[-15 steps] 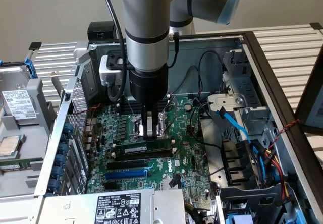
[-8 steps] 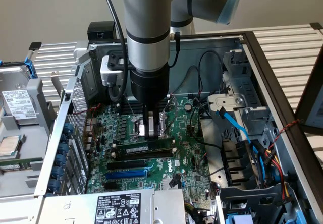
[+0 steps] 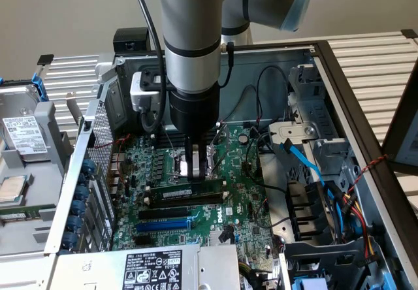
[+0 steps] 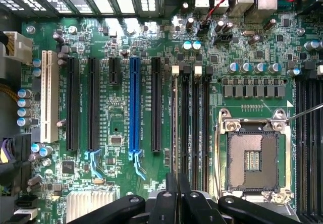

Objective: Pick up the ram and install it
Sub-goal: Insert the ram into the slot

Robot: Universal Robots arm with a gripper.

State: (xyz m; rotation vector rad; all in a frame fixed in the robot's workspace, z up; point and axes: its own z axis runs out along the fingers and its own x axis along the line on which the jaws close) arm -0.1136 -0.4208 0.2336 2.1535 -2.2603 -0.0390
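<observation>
Green, with black chips and a small white label, the ram (image 3: 186,190) stands on its long edge across the motherboard (image 3: 245,205), at the outermost of the black memory slots (image 4: 199,128), on the side next to the expansion slots. You cannot tell whether it is pressed fully home. Your claw (image 3: 194,172) comes straight down on the middle of the stick, its fingers drawn close together and pinched on the upper edge. In the wrist view you see the ram (image 4: 175,133) edge-on, a thin line running along its slot into the narrow gap of the claw (image 4: 177,196). Past the other memory slots sits the open CPU socket (image 4: 251,156) in its metal frame. On the ram's opposite side comes one long black slot, then the blue expansion slot (image 4: 134,105). In the exterior view that blue slot (image 3: 163,225) lies nearer the camera than the ram. Around the board you have the open computer case (image 3: 339,87), with a light-blue cable (image 3: 307,166) curving down at the exterior view's right and a labelled power supply (image 3: 163,267) along the near edge. The case rests on a slatted table (image 3: 385,61), and a hard drive (image 3: 23,133) lies outside it at the exterior view's left.
</observation>
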